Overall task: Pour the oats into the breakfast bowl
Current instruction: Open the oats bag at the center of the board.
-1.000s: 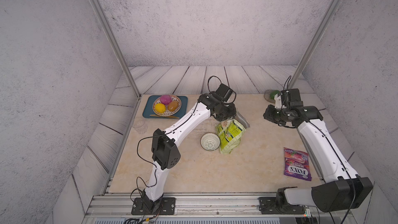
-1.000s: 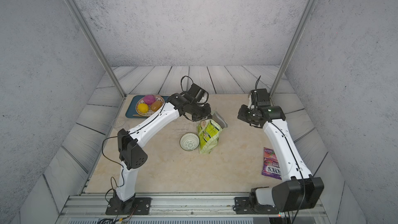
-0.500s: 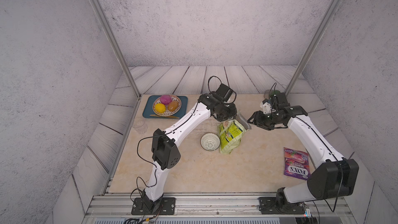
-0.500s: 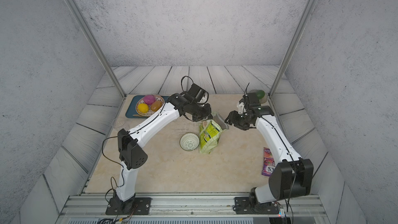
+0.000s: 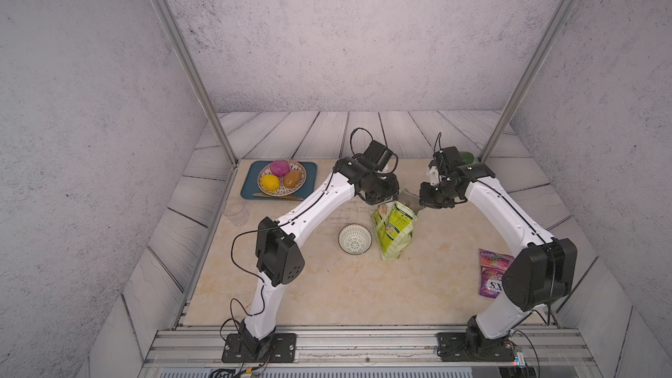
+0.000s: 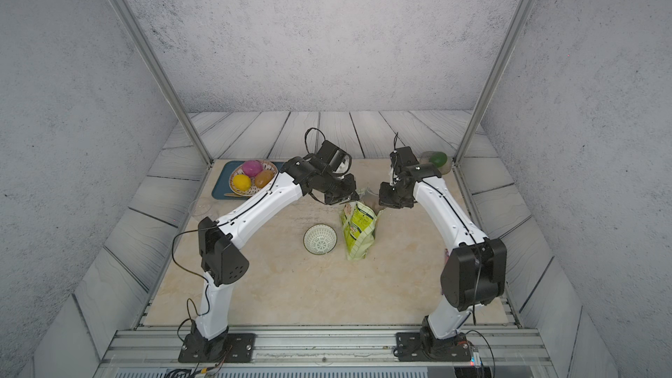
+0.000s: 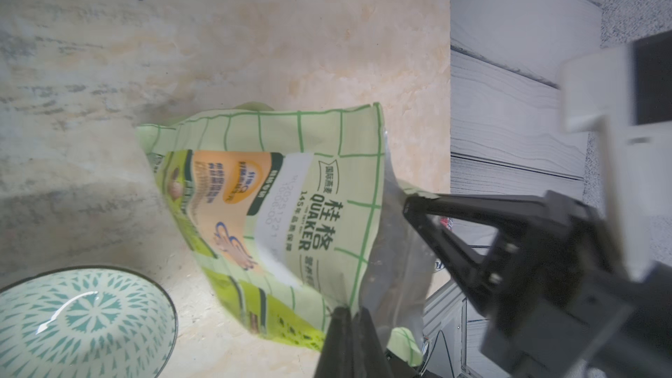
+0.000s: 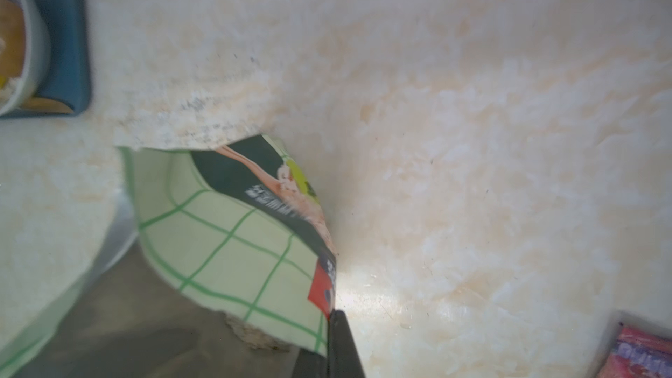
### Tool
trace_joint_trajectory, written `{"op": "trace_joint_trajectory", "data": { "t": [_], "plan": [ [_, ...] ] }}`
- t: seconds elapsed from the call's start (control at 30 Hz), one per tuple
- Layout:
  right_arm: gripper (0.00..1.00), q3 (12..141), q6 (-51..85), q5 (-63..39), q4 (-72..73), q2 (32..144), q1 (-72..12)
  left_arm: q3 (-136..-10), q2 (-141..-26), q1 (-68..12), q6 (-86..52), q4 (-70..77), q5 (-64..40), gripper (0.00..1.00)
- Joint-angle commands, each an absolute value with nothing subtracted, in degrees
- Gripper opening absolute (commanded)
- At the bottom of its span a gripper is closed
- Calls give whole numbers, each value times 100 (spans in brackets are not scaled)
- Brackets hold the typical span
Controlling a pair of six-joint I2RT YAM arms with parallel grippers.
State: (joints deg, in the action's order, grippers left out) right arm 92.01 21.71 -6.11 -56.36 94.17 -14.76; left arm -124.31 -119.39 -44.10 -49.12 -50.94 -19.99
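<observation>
You are holding the oat pouch [image 5: 394,229] mid-frame, with the left gripper [image 5: 385,202] and right gripper [image 5: 424,206] both clamped on its top. Pulling too hard is risking a spill beside the breakfast bowl [image 5: 355,239] — just right of it.

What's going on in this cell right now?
Both arms are on the green oat pouch, which stands right beside the breakfast bowl. The left gripper pinches one side of the pouch's top edge and the right gripper pinches the opposite side, with the mouth apparently spread between them. The bowl is empty; nothing has been poured yet.
</observation>
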Motion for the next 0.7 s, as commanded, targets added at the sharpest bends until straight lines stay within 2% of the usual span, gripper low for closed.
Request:
{"op": "trace_joint_trajectory", "data": {
  "t": [0.0, 0.13, 0.53, 0.6, 0.67],
  "plan": [
    [0, 9623, 2148, 178, -5637, 9104, -1406, -12644, -11539, -4307, -4734, -5163, -1552, 0],
    [0, 9457, 2197, 427, -5366, 8996, -1408, -12307, -11330, -4247, -4645, -5065, -1193, 0],
    [0, 9527, 2319, 27, -4919, 9520, -1336, -12401, -11882, -4087, -4893, -4541, -1958, 0],
    [5, 9440, 2279, -133, -4839, 9452, -1336, -12362, -11895, -4071, -4862, -4713, -1966, 0],
    [20, 9086, 2315, -251, -4602, 9171, -1326, -12221, -11837, -4052, -4871, -4740, -1993, 0]
  ]
}}
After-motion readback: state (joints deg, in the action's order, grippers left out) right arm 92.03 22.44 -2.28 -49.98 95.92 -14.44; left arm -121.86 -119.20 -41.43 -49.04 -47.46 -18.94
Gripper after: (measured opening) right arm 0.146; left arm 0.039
